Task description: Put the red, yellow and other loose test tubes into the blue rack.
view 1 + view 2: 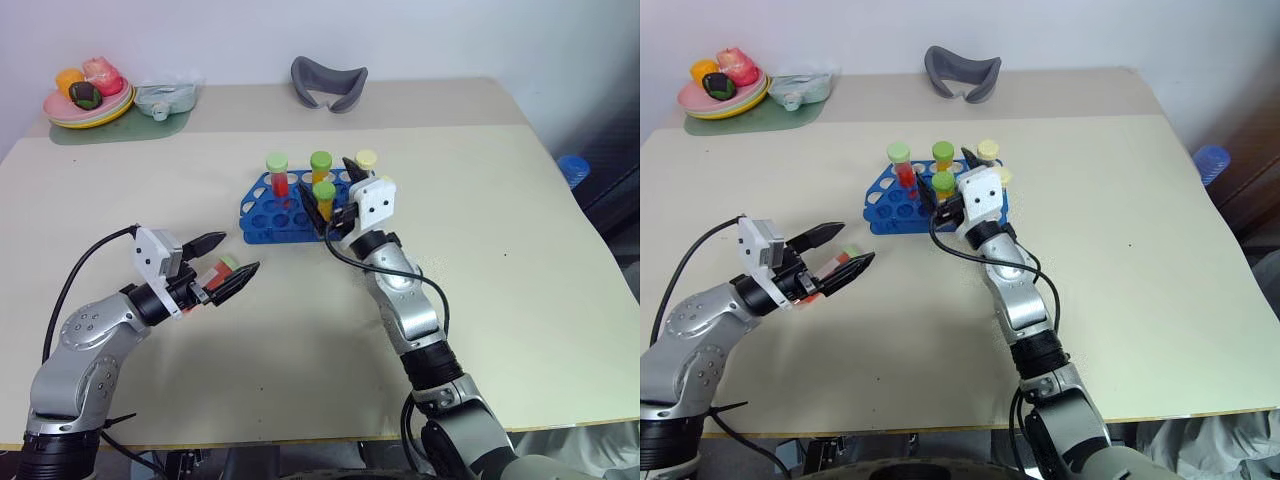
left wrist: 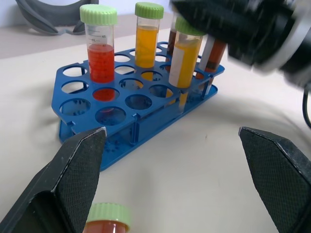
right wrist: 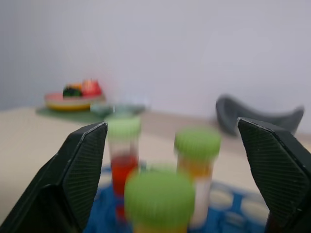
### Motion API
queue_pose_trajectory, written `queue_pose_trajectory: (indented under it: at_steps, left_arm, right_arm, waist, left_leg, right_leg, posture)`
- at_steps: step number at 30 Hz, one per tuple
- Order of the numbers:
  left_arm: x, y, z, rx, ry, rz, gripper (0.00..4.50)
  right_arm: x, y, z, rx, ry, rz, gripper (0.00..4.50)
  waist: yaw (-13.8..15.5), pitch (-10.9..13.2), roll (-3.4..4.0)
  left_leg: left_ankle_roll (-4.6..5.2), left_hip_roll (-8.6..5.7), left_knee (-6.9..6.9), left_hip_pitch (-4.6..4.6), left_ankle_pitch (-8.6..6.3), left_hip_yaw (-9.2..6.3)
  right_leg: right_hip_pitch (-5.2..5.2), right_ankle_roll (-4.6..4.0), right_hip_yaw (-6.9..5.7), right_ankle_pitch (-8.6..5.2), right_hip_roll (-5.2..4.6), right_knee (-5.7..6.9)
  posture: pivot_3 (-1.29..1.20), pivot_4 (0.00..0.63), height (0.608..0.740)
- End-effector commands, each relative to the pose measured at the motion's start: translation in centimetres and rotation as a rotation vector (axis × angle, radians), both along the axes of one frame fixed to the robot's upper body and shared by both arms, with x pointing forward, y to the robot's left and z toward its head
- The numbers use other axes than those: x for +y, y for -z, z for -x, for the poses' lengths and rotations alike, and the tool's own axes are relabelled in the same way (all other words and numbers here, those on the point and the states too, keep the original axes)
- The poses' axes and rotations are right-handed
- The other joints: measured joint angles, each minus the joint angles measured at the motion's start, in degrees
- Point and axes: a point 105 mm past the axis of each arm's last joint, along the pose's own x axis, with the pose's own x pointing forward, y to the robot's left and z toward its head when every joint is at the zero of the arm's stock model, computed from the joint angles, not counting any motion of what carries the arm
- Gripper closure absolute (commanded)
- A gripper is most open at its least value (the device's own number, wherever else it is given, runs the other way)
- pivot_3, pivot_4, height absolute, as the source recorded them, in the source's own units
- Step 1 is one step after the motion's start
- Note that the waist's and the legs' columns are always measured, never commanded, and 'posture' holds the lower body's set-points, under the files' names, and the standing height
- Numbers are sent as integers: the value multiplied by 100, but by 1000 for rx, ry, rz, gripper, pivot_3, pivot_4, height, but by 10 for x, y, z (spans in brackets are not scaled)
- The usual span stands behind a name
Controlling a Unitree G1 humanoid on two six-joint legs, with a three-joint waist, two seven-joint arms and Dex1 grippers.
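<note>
The blue rack [image 1: 290, 205] is standing near the middle of the tabletop [image 1: 520, 260], and five capped tubes are standing upright in its holes: a red-filled tube [image 1: 278, 174], an orange-filled tube [image 1: 320, 166], a yellow-filled tube [image 1: 324, 198] and two pale-capped tubes [image 1: 366, 160] at the right end. One loose test tube [image 1: 222, 268], red-filled with a green cap, is lying on the tabletop well apart from the rack, just under the left end effector [image 1: 232, 262].

The loose tube is being judged light, rigid and smooth-walled, so it is likely to roll or slip; a grip across the barrel below the cap is looking safest. The rack itself is looking light enough to be shifted by a knock.

The left end effector is being held wide open, straddling the lying tube without touching it. The right end effector [image 3: 172, 179] is also standing wide, empty, just above the yellow-filled tube's cap.

The right arm over the rack's near side may be obstructing approach to the free holes. A plate of toy food [image 1: 88, 98], a pale dish [image 1: 165, 98] and a grey curved object [image 1: 328, 83] are lying far off.
</note>
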Motion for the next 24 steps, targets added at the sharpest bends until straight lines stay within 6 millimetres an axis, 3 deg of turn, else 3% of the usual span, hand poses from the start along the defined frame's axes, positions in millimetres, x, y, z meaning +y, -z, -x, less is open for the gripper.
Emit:
queue_pose_trajectory:
  at_steps: [1, 4, 7, 14, 19, 24]
  left_arm:
    - [8, -19, 4, -65, -30, -29, 0]
    - [22, -24, -2, -55, -111, -81, 0]
    - [34, -25, -7, 38, -161, -151, 0]
    - [32, -52, -19, 145, -255, -332, 0]
    - [36, -32, -22, 510, -324, -503, 0]
    - [37, -17, -18, 653, -342, -641, 0]
  right_arm:
    - [-1, -53, 17, -144, -47, -42, 31]
    - [-1, -75, 30, -203, -97, 13, 31]
    - [-8, -77, 38, -134, -197, 91, 31]
    - [-41, -41, 55, -9, -303, 385, 31]
    - [-47, -10, 73, 75, -394, 541, 31]
    - [-49, 26, 96, 196, -524, 713, 31]
  waist:
    - [2, 0, 0]
    - [8, 0, 0]
    - [15, 0, -1]
    - [23, 3, -5]
    - [-2, 6, -6]
    - [4, 6, -6]
  left_leg:
    - [0, 0, 0, 0, 0, 0]
    - [0, 0, 0, 0, 0, -1]
    - [0, 0, 1, 0, 0, -4]
    - [3, -4, 5, 0, -2, -16]
    - [4, -3, 6, 5, -2, -21]
    - [6, -4, 5, 5, -3, -21]
  right_leg:
    - [0, 0, 0, 0, 0, 1]
    - [-1, 0, 0, 0, 0, 2]
    - [1, 0, -1, 0, 0, 3]
    - [19, 1, -13, -1, -3, -15]
    - [20, 1, -11, -1, 7, -7]
    - [20, 1, -9, -1, 7, -13]
  posture:
    - [0, 150, 740]
    - [0, 150, 740]
    - [0, 150, 740]
    - [0, 150, 740]
    - [0, 150, 740]
    - [0, 150, 740]
